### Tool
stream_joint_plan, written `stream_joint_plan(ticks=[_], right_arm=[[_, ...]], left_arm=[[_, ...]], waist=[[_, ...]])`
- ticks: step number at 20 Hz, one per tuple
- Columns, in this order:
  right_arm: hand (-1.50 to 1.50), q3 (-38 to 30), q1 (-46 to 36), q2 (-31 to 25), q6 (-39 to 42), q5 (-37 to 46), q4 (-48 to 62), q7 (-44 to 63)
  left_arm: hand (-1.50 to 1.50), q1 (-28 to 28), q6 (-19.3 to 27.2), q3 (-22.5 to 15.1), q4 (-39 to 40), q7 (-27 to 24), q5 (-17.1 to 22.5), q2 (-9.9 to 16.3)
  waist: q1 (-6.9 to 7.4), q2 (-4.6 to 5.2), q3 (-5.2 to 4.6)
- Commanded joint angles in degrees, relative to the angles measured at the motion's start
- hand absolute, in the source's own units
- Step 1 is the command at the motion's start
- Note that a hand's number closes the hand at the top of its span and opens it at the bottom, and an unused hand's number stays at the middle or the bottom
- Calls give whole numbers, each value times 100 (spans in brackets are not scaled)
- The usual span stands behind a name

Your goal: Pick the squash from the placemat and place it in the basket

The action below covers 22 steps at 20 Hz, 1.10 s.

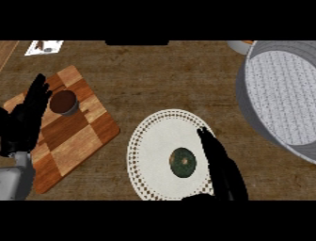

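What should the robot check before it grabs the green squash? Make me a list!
1. Squash lies on the placemat: ok.
2. Right hand is beside the squash, fingers straight, holding nothing: ok.
3. Fingers touching the squash: cannot tell.
4. Basket is open on top, nothing seen inside: ok.
5. Counter between placemat and basket has nothing in the way: ok.
6. Left hand rests open over the wooden board, away from the squash: ok.
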Motion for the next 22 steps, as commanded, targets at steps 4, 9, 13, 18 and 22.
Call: stream_joint_plan(ticks=[4, 9, 13, 18, 22], right_arm=[[-150, -189, -114, 193, -249, 84, 730, -251], [-150, -530, -816, 341, 86, 265, 1089, 57], [-150, 79, -596, 345, -346, 365, 1188, 305], [-150, -115, -811, 345, -349, 264, 1595, 54], [-150, -278, -751, 346, -502, 233, 1901, -277]], left_arm=[[0, -159, -322, 357, 453, -324, 72, 57], [0, -196, 19, 68, 104, 46, -260, -263], [0, 49, -368, 333, 281, -313, -67, -137], [0, 265, -496, 338, -224, -97, -106, -92], [0, -57, -230, 161, 14, 79, -378, -366]], waist=[[-2, 3, 0], [5, 3, 0], [6, 2, -1], [17, 0, 0], [1, 2, 0]])
